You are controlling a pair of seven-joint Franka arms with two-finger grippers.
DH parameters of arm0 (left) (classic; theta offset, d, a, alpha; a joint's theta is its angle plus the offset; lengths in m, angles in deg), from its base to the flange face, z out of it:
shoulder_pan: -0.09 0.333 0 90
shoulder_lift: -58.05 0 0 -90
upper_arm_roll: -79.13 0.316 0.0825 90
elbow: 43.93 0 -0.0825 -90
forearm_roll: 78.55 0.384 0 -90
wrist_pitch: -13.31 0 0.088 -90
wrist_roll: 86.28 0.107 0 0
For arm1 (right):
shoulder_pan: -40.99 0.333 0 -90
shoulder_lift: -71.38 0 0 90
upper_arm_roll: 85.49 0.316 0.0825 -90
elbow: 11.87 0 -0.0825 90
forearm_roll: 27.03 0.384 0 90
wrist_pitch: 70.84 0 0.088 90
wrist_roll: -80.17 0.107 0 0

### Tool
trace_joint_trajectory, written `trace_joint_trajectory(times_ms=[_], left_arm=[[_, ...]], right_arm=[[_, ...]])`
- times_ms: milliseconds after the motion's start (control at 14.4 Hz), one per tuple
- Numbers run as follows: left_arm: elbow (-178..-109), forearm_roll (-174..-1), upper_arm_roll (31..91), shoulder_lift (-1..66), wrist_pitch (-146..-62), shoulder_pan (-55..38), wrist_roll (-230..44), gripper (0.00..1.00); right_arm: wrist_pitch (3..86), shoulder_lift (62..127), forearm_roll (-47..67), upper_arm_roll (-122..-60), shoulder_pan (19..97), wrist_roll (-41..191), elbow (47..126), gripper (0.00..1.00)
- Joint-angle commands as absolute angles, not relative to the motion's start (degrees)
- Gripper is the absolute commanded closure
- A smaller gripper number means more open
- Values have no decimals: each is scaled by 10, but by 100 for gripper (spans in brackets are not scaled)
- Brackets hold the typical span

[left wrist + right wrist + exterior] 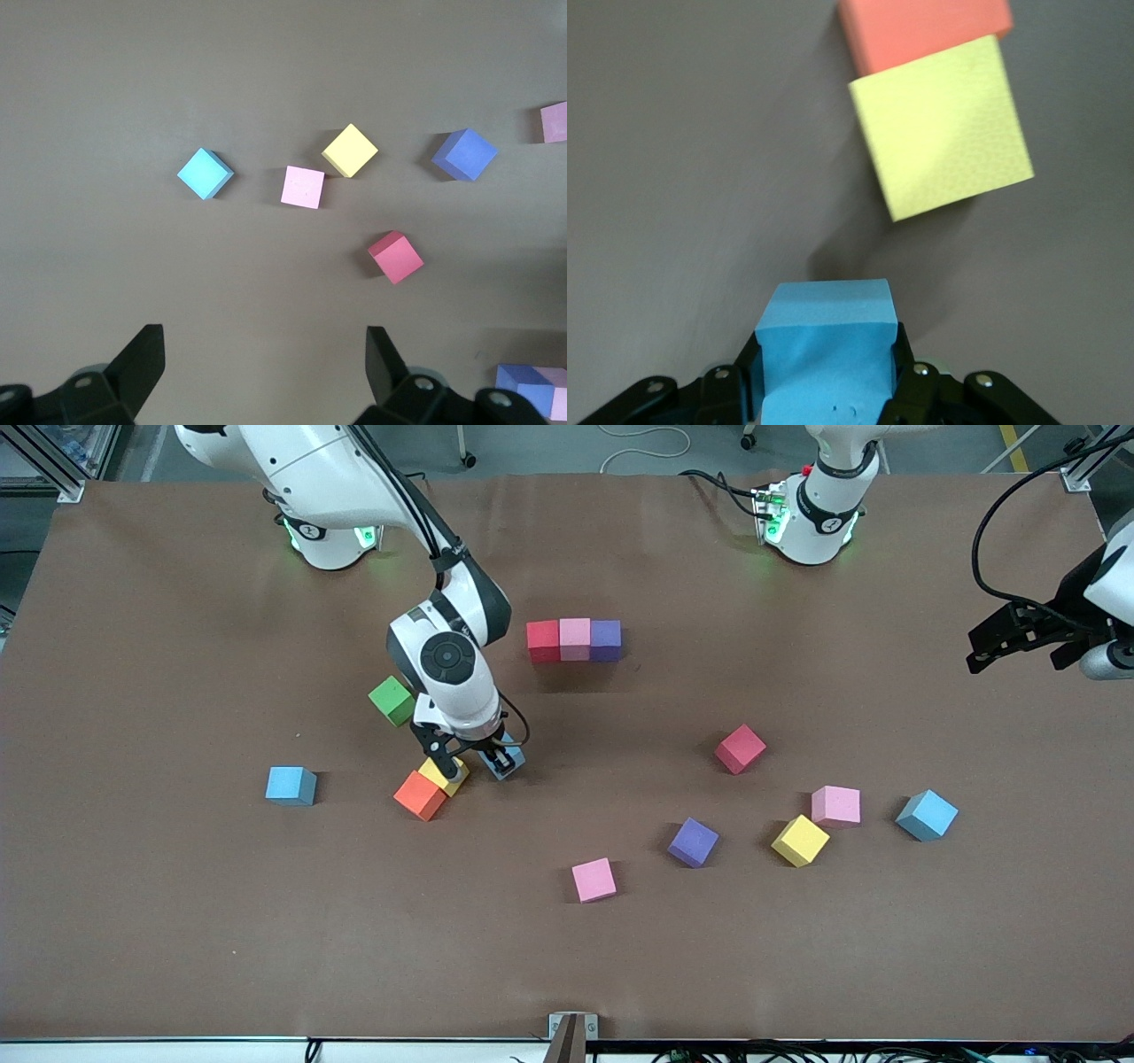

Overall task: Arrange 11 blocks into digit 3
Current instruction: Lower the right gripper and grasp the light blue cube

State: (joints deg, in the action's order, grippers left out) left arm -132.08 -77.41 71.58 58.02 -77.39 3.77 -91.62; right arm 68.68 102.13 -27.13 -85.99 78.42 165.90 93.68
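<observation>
The digit 3 [574, 640] was barely begun: only one bar of three touching blocks, red, pink and purple, lay on the table [177, 921] toward the robots' bases, about midway between the two arms. That left eight cubes to place, by my count, including the column and two more bars. The right gripper [481, 759] was down low, its fingers closed on a blue block [826, 350], just beside a yellow block [444, 776] that touched an orange block [420, 795]; a green block [392, 701] sat close by, partly hidden by the arm. Whether the blue cube had left the table could not be told. The left gripper [263, 363] waited in the air over the left arm's end of the table, fingers spread wide and empty. Loose cubes were scattered nearer the front camera: another blue one [291, 786] toward the right arm's end, and red [740, 748], pink [594, 880], purple [693, 842], yellow [800, 841], pink [835, 806] and blue [927, 815] ones.
</observation>
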Motion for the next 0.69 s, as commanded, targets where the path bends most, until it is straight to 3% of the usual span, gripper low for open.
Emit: trace_joint_trajectory(times_ms=[0, 278, 625], left_arm=[[-1316, -765, 716, 580, -775, 40, -901, 0], [-1316, -766, 716, 578, -775, 40, -901, 0], [-1316, -768, 716, 578, -776, 40, -901, 0]], right_arm=[[680, 1004, -280, -859, 790, 1592, 947, 100], [613, 992, -278, -859, 793, 1348, 949, 100], [616, 977, -279, -858, 824, 1305, 965, 100]])
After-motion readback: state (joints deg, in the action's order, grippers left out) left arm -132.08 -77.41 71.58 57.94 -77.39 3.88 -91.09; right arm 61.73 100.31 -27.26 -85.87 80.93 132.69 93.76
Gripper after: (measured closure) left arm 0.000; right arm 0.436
